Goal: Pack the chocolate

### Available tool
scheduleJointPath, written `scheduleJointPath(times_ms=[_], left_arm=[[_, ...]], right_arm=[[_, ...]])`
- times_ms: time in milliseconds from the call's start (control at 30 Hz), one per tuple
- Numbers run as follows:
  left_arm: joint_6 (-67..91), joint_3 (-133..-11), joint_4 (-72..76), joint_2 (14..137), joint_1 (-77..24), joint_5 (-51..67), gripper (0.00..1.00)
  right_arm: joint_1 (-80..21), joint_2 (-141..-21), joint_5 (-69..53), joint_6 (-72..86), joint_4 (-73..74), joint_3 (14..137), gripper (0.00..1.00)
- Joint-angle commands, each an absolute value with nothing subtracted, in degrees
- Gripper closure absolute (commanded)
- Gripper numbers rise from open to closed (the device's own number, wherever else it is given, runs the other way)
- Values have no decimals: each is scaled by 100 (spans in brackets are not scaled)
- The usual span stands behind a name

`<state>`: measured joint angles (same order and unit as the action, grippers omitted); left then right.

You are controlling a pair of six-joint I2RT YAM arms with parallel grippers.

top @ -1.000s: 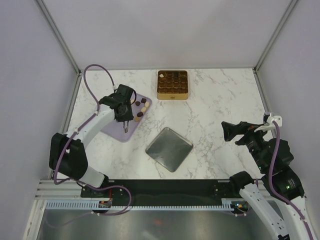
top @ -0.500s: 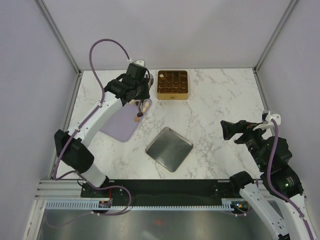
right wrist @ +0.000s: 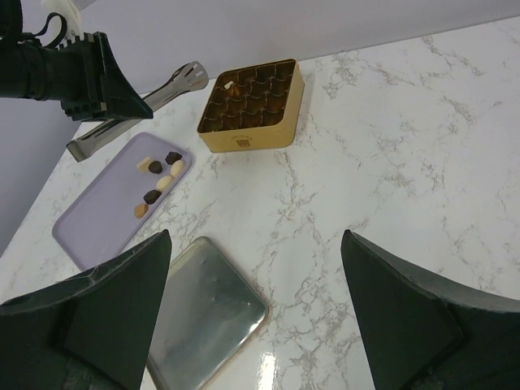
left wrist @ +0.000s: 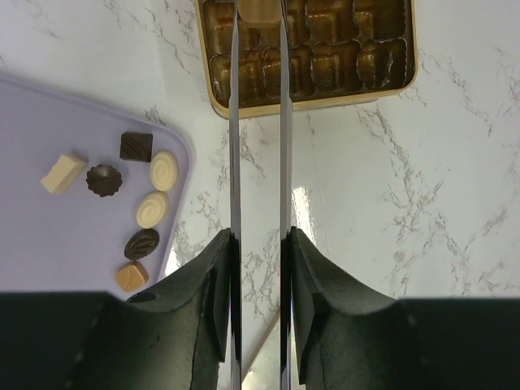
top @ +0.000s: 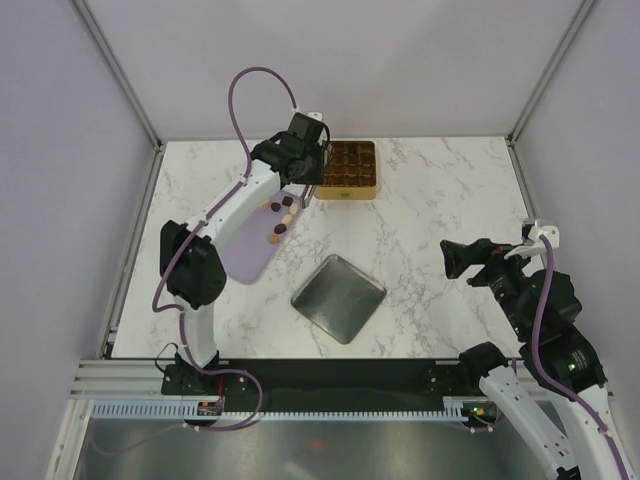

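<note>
Nearest the bases, the right gripper (right wrist: 256, 240) hovers over the marble table (right wrist: 390, 162) with its 2 dark fingers (right wrist: 106, 309) spread wide and nothing between them. Just ahead of its left finger lies a flat grey metal square (right wrist: 207, 313), set cornerwise on the marble and apart from everything else. Further ahead and to the left of those fingers sits the lilac board (right wrist: 97, 219). On its far end 7 chocolates (left wrist: 152, 209) lie loose in a small cluster: 3 dark, 3 cream and 1 tan. Seen from the left wrist, this cluster is off to the left of the long thin fingers (left wrist: 233, 122) of the left gripper (left wrist: 258, 5), with the board's rounded corner just beside the left finger. That gripper reaches out past the board with its 2 fingers narrow and parallel, and at the tips they pinch a tan chocolate (left wrist: 260, 13) that fills the gap between them. Under and beyond those fingertips stands the square gold tin (left wrist: 325, 101), farthest from the bases. The fingers cross over its near wall toward its left side, so the held piece hangs over the grid compartments there. In the right wrist view 1 pale piece (right wrist: 230, 84) shows in the tin's far left corner, beyond the left fingertips
</note>
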<state>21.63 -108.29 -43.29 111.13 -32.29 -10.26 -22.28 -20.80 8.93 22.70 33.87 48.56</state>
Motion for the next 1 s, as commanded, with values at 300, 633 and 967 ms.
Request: scheduleJointPath(times_ms=[300,633,967], left_arm=[[1574,-11601,-3762,11882,-3243,-1274,62],[1521,-11821,-3683,12322,-3129,-1477,63],[1485,-11909,-3604,12551,-2997,-1362,58]], right_arm=[[-2250,-2101,1081,2224,3331,4966,6],[-2250,-2092,1169,2188,3393,4992,6],[-2250,-2171,1178,2171,3392,5001,6]])
